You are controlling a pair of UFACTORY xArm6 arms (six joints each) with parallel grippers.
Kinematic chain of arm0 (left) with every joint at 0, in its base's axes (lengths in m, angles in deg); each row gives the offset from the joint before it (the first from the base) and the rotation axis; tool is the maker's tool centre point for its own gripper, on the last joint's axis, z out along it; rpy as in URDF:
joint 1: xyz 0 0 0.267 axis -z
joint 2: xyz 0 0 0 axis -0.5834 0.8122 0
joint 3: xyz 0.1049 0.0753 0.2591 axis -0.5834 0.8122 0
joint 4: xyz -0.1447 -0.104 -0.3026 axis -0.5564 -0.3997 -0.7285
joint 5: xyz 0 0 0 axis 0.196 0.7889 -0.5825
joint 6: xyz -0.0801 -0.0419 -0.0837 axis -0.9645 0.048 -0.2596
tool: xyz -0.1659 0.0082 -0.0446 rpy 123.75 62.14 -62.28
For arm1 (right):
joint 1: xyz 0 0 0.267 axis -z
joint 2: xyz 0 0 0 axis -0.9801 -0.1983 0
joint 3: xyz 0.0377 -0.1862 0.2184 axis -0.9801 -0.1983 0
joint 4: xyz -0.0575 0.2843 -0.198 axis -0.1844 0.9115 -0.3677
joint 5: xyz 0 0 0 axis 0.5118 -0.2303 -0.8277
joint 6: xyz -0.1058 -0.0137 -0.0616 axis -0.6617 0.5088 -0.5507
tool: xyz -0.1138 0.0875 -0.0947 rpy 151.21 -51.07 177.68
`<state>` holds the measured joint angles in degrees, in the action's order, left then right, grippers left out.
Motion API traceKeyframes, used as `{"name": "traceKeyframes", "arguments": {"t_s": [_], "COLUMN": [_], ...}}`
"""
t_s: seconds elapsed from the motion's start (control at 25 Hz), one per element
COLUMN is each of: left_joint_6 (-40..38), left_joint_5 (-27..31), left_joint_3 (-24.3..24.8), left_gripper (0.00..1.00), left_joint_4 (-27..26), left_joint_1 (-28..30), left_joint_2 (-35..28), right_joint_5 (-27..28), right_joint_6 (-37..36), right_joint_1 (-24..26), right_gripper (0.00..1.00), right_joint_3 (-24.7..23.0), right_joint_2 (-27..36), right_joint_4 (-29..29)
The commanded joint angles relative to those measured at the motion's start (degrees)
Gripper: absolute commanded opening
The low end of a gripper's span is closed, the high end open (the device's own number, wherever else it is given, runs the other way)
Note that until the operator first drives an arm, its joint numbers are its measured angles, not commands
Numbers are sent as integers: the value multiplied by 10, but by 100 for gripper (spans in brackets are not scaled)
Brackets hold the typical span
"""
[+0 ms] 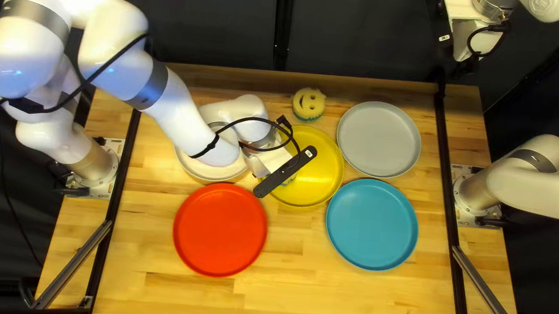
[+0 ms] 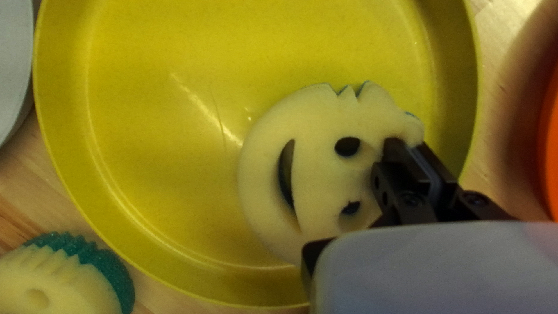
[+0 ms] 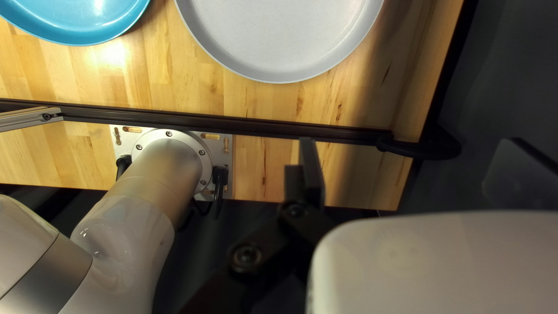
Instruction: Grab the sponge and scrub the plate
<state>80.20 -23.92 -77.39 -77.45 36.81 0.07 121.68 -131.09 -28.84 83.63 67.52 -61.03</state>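
Observation:
My left gripper is over the yellow plate, its fingertips hidden in the top left view. In the left wrist view my left gripper is shut on the edge of a yellow smiley sponge, which lies face up within the yellow plate toward one side. A second smiley sponge, teal underneath, sits on the table just outside that plate. High at the right of the top left view is my right gripper; in its wrist view my right gripper stands open and holds nothing.
A red plate, a blue plate and a grey plate lie around the yellow one. A white plate is partly covered by my left arm. Dark rails run along both table sides.

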Motion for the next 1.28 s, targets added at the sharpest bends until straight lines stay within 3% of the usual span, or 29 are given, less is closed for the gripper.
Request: {"name": "traceKeyframes", "arguments": {"t_s": [0.04, 0.32, 0.44, 0.6, 1.04, 1.28], "left_joint_6": [2, 44, 53, 49, 8, 4], "left_joint_5": [5, 18, 22, 17, -19, -12], "left_joint_3": [-36, -128, -146, -121, 15, -18], "left_gripper": [0, 0, 0, 0, 0, 0], "left_joint_4": [5, -11, -13, -10, -9, -5], "left_joint_1": [5, -4, -5, -1, 22, 25], "left_joint_2": [26, 101, 112, 87, -6, 22], "right_joint_5": [0, 0, 0, 0, 0, 0], "right_joint_6": [0, 0, 0, 0, 0, 0], "right_joint_1": [0, 0, 0, 0, 0, 0], "right_gripper": [100, 100, 100, 100, 100, 100], "right_joint_3": [0, 0, 0, 0, 0, 0], "right_joint_2": [0, 0, 0, 0, 0, 0], "right_joint_4": [0, 0, 0, 0, 0, 0]}}
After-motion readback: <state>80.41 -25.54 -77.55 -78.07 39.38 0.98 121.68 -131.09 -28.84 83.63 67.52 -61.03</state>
